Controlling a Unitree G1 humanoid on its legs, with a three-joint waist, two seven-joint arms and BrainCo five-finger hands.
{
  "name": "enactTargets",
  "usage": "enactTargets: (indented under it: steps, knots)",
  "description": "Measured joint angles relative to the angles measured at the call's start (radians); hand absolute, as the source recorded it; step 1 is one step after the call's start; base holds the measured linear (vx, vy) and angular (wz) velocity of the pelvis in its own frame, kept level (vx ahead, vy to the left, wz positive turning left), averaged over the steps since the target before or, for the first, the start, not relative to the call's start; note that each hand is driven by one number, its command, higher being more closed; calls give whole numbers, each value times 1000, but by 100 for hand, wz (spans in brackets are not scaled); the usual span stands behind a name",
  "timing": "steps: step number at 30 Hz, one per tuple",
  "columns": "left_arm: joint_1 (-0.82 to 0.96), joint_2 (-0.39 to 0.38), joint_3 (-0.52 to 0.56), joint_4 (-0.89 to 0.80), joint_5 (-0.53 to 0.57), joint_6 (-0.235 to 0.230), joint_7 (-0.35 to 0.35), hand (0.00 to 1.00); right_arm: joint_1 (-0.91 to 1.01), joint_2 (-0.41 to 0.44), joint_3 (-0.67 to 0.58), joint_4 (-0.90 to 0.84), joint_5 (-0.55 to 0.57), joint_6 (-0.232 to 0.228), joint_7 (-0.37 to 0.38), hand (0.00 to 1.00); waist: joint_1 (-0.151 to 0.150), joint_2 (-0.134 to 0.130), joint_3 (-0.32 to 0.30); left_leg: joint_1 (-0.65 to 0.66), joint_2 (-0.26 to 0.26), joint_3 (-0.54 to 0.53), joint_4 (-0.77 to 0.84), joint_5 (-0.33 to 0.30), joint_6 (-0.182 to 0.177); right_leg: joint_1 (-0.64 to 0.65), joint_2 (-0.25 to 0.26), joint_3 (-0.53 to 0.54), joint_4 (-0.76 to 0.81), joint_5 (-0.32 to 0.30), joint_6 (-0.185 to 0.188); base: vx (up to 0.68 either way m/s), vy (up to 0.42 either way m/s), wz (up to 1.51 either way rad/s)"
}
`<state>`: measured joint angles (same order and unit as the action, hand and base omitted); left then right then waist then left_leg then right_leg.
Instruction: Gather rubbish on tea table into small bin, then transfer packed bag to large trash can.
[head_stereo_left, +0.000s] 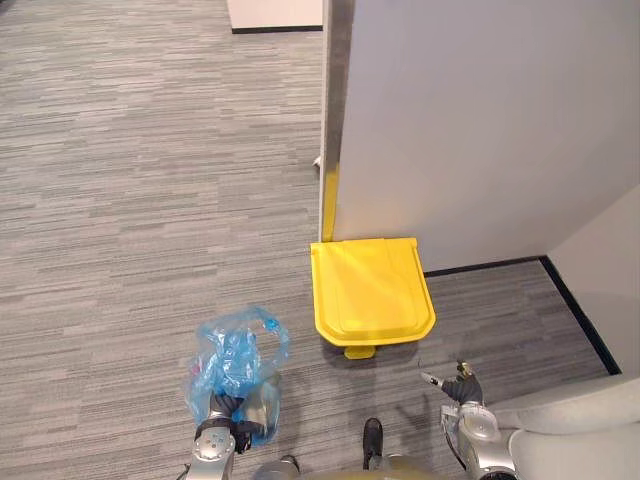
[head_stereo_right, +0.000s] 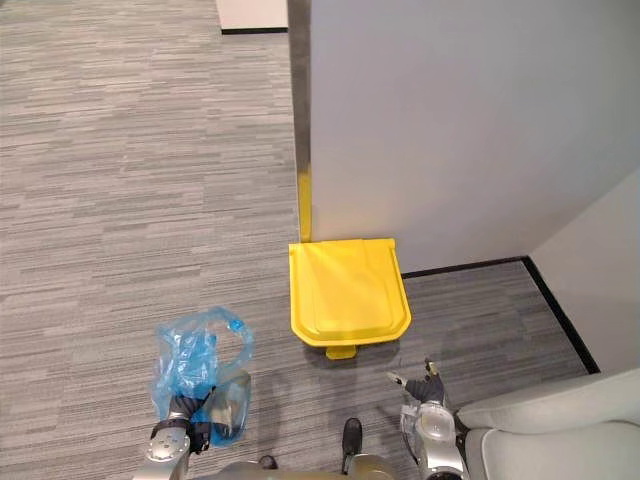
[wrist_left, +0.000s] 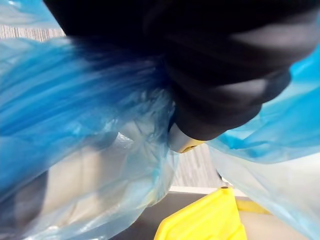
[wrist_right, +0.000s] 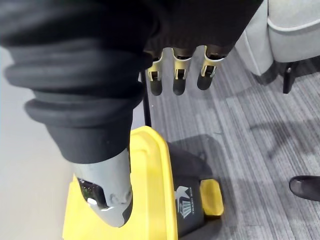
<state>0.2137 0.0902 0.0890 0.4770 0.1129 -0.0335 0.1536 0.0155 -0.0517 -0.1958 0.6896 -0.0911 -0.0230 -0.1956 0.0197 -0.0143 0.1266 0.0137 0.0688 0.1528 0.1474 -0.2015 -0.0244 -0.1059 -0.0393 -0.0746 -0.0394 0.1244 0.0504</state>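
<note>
Head views: the left hand (head_stereo_left: 222, 428) has its fingers closed on the bunched neck of a translucent blue plastic rubbish bag (head_stereo_left: 235, 358), which bulges just ahead of it. A yellow-lidded plastic trash can (head_stereo_left: 370, 290), lid down, stands ahead of the right hand (head_stereo_left: 462, 388), to its left.

Left wrist view: blue film wraps the left hand.

Right wrist view: the right hand's fingers (wrist_right: 181, 75) hang straight and empty, near the can.
</note>
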Motion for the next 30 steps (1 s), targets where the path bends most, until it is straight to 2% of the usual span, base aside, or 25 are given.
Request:
enactTargets:
  steps: [3,5,6,8,9,11,12,14,15,17,19,22,23,26,30]
  knots:
    - [-3,-1,-3,-30,-4,1,0,100,-21,-3,6,-7,0,3,-4,0,-2,2,48,-9,5,12,87,-49,18,-94,-23,18,239,-88,8,-82,85,-19]
    - [-13,-5,-11,-53,-6,2,1,100,-17,-4,0,-27,0,5,-11,0,-5,12,92,16,5,5,129,-98,49,-187,-42,4,473,-135,38,-138,74,-9]
    - [-23,-3,-21,-57,-10,2,2,100,8,-1,-1,-50,0,6,-19,0,-7,22,115,25,-3,-2,165,-120,59,-237,-53,-13,554,-204,33,-86,51,13]
    - [-38,6,-30,-56,-14,4,4,100,35,4,-3,-62,1,13,-22,0,-7,10,127,34,-14,-11,213,-153,68,-271,-74,-40,470,-209,33,-43,29,32]
    - [-51,23,-41,-56,-14,4,4,100,44,7,-4,-71,1,20,-24,0,-9,-9,130,31,-27,-18,239,-167,68,-270,-90,-70,346,-194,50,13,-30,41]
    - [-70,32,-48,-56,-14,4,5,100,42,4,-9,-84,1,29,-29,0,-5,-33,139,32,-51,-34,295,-204,51,-265,-103,-109,249,-187,45,103,-92,44]
    - [-83,19,-51,-53,-14,4,7,100,34,-5,-22,-90,0,30,-34,0,-7,-22,145,32,-40,-58,330,-232,40,-248,-101,-110,252,-127,35,174,-95,35]
    - [-88,8,-63,-56,-14,-1,7,100,31,-6,-36,-107,-1,31,-41,0,-3,3,150,38,-24,-67,310,-236,35,-248,-84,-115,250,-102,35,217,-77,16]
    - [-90,8,-63,-56,-14,-1,7,100,29,-4,-37,-119,-1,31,-40,0,-3,5,152,41,-19,-67,299,-233,31,-249,-78,-113,249,-97,29,287,-101,-4]
    - [-88,8,-62,-55,-13,-1,7,100,39,6,-43,-171,-1,30,-41,0,4,4,154,93,-4,-67,249,-225,18,-253,-53,-87,308,-113,35,253,-92,-5]
    - [-101,10,-66,-56,-12,-1,5,100,66,12,-67,-214,0,29,-40,0,8,0,152,106,2,-81,252,-226,19,-276,-48,-66,397,-159,26,195,-83,22]
    - [-123,7,-80,-56,-10,-1,2,100,103,28,-103,-222,1,31,-37,0,4,-2,153,107,7,-119,256,-237,12,-292,-47,-64,466,-158,20,145,-75,38]
    - [-119,2,-79,-56,-10,-1,2,100,112,38,-104,-222,2,32,-36,0,2,1,152,110,19,-122,257,-240,6,-293,-44,-73,483,-175,-3,153,-47,23]
    - [-104,-8,-79,-56,-9,1,2,100,123,65,-102,-223,3,33,-27,0,0,3,151,119,38,-121,261,-239,4,-294,-34,-83,509,-193,-28,185,-25,0]
    - [-93,-24,-76,-57,-3,4,1,100,110,73,-99,-236,3,32,-19,0,1,3,150,120,46,-112,250,-210,-42,-296,-25,-85,506,-204,-43,128,-14,-6]
